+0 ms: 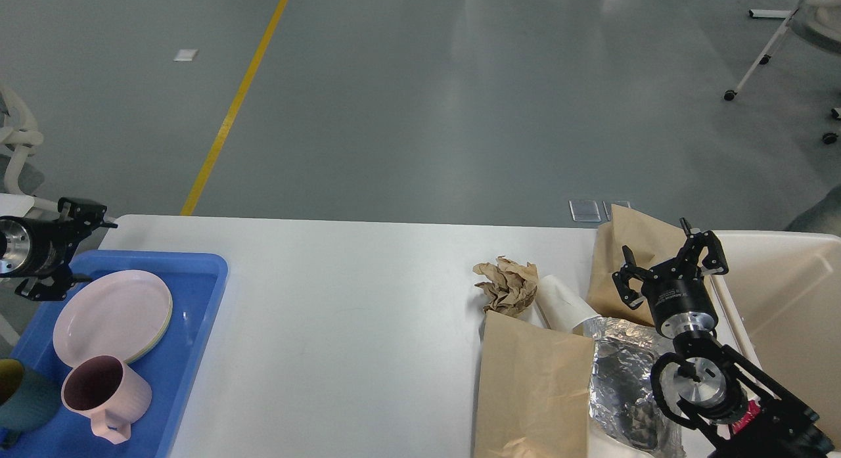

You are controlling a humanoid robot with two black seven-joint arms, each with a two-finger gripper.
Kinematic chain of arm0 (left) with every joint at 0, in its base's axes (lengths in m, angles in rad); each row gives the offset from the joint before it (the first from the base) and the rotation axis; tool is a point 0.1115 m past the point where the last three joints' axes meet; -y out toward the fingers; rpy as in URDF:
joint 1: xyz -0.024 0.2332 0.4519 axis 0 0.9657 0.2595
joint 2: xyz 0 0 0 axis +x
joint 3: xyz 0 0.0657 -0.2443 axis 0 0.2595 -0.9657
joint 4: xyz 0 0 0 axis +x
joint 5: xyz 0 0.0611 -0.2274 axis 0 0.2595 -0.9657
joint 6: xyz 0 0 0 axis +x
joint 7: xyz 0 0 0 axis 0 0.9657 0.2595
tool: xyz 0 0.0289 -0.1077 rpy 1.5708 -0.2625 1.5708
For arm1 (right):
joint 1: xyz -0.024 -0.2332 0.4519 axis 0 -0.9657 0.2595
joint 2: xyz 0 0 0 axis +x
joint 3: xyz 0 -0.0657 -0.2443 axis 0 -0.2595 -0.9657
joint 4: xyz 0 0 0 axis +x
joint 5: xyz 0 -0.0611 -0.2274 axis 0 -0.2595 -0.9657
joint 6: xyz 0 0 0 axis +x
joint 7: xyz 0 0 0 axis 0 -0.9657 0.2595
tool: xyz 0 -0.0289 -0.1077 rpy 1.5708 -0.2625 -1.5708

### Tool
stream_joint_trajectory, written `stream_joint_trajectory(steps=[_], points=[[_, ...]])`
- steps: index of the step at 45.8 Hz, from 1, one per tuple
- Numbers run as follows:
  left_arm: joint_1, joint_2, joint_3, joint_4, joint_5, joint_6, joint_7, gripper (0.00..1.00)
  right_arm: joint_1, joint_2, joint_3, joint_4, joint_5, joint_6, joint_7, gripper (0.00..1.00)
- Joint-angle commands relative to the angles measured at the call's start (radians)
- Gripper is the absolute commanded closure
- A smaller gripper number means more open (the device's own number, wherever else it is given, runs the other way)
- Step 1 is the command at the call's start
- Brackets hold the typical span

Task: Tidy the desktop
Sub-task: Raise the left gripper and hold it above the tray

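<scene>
White desktop point(341, 300) holds crumpled paper point(507, 286); right gripper point(670, 264) spread wide, empty; left gripper point(82, 241) empty, fingers parted over tray point(197, 313).

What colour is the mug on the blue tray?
Pale pink, darker inside; the mug shows best in the head view.
</scene>
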Motion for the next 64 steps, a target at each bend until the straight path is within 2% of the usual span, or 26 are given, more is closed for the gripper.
stream_joint_trajectory(steps=[1, 6, 9, 13, 20, 24, 25, 30, 38, 44, 48, 51, 60, 64], points=[[0.099, -0.017, -0.288, -0.003, 0.001, -0.004, -0.003, 0.04, 0.000, 0.000, 0.001, 0.000, 0.000, 0.000, 0.000, 0.00], [0.156, -0.060, -0.520, -0.001, 0.001, 0.013, -0.017, 0.04, 0.000, 0.000, 0.000, 0.000, 0.000, 0.000, 0.000, 0.00], [0.200, -0.102, -0.620, 0.000, 0.011, 0.013, -0.043, 0.04, 0.000, 0.000, 0.000, 0.000, 0.000, 0.000, 0.000, 0.00], [0.224, -0.140, -0.698, -0.001, 0.024, 0.009, -0.111, 0.04, 0.000, 0.000, 0.000, 0.000, 0.000, 0.000, 0.000, 0.00], [0.247, -0.195, -0.746, -0.001, 0.026, -0.001, -0.192, 0.04, 0.000, 0.000, 0.000, 0.000, 0.000, 0.000, 0.000, 0.00], [0.274, -0.235, -0.860, -0.013, 0.026, 0.001, -0.267, 0.04, 0.000, 0.000, 0.000, 0.000, 0.000, 0.000, 0.000, 0.00], [0.291, -0.238, -0.888, -0.019, 0.026, 0.001, -0.275, 0.04, 0.000, 0.000, 0.000, 0.000, 0.000, 0.000, 0.000, 0.00], [0.389, -0.241, -1.015, -0.123, 0.028, 0.002, -0.276, 0.04, 0.000, 0.000, 0.000, 0.000, 0.000, 0.000, 0.000, 0.00], [0.622, -0.232, -1.252, -0.361, 0.125, 0.082, -0.283, 0.04, 0.000, 0.000, 0.000, 0.002, 0.000, 0.000, 0.000, 0.00], [0.796, -0.330, -1.503, -0.475, 0.346, 0.107, -0.286, 0.04, 0.000, 0.000, 0.000, 0.000, 0.000, 0.000, 0.000, 0.00], [0.828, -0.415, -1.650, -0.483, 0.458, 0.108, -0.278, 0.04, 0.000, 0.000, 0.000, 0.000, 0.000, 0.000, 0.000, 0.00], [0.829, -0.435, -1.704, -0.481, 0.500, 0.107, -0.284, 0.04, 0.000, 0.000, 0.000, 0.000, 0.000, 0.000, 0.000, 0.00], [0.834, -0.487, -1.731, -0.452, 0.511, 0.105, -0.292, 0.04, 0.000, 0.000, 0.001, 0.000, 0.000, 0.000, 0.000, 0.00], [0.823, -0.527, -1.741, -0.382, 0.497, 0.107, -0.278, 0.04, 0.000, 0.000, 0.000, 0.000, 0.000, 0.000, 0.000, 0.00]])
